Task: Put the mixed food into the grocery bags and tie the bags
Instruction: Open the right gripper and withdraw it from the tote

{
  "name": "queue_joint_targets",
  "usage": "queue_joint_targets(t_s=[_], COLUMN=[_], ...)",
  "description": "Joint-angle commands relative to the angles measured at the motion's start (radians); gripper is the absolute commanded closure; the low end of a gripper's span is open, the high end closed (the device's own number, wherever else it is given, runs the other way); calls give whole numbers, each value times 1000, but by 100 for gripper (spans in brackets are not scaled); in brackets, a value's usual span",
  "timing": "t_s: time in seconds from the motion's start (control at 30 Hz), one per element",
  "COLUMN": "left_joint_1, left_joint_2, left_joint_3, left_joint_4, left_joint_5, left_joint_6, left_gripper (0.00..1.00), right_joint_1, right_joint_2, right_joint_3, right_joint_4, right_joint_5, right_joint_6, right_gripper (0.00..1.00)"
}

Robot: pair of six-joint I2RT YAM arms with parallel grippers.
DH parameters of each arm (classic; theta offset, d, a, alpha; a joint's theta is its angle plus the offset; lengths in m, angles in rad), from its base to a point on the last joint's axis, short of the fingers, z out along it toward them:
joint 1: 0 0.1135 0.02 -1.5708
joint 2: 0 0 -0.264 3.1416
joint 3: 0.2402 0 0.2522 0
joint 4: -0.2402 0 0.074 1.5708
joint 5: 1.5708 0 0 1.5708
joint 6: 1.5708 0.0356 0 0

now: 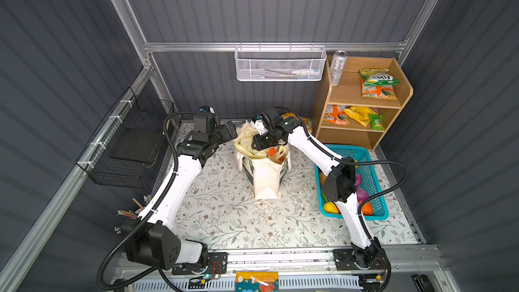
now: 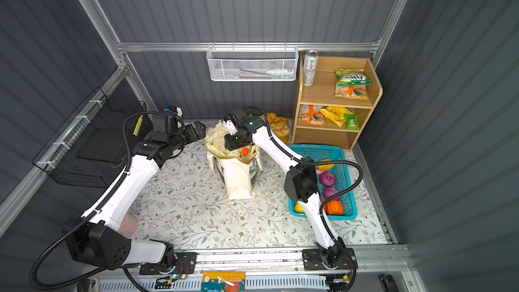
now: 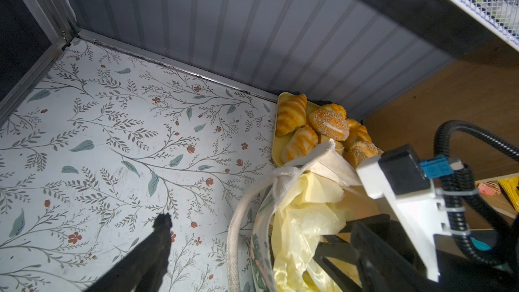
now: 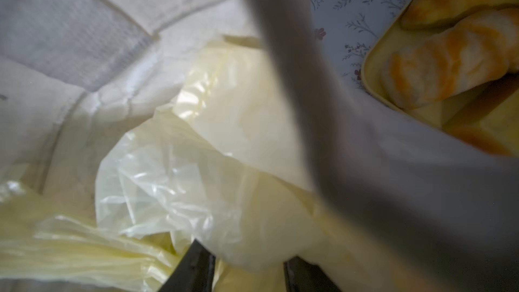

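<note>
The cream canvas tote stands upright mid-table. The pale-yellow plastic bag is stuffed in its mouth. My right gripper dips into that mouth, and a bulge of the plastic fills the gap between its jaws. My left gripper is wide open and hovers just left of the tote's back-left rim. Bread pieces lie on a yellow tray behind the tote. A silver can and snack packets sit on the shelf.
A wooden shelf stands at the back right. In front of it, under my right arm, is a turquoise basket of toy produce. A white mesh basket hangs on the back wall, a black wire basket on the left.
</note>
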Motion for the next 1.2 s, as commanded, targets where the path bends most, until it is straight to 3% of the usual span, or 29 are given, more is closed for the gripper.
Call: queue_joint_targets(t_s=[0.0, 0.2, 0.33, 0.47, 0.6, 0.73, 1.03, 1.17], left_joint_1=[8, 8, 8, 8, 8, 8, 8, 8], left_joint_2=[7, 27, 41, 51, 56, 55, 23, 0], left_joint_3=[44, 87, 114, 160, 189, 191, 142, 92], left_joint_4=[-16, -22, -29, -50, -45, -15, 35, 53], left_joint_5=[18, 33, 43, 37, 31, 15, -59, -78], left_joint_6=[23, 42, 69, 113, 153, 191, 262, 270], left_gripper=[0, 0, 0, 0, 0, 0, 0, 0], right_joint_1=[-1, -4, -15, -49, -116, -179, -407, -489], right_joint_2=[-63, -117, -133, -239, -373, -511, -919, -1028], right_joint_3=[-45, 70, 229, 219, 124, -6, -647, -824], right_joint_4=[10, -28, -81, -52, 0, 27, 389, 444], right_joint_5=[6, -42, -125, -142, -197, -175, -165, -146], right_joint_6=[29, 17, 10, 25, 46, 22, 147, 174], right_gripper=[59, 54, 45, 34, 23, 19, 11, 8])
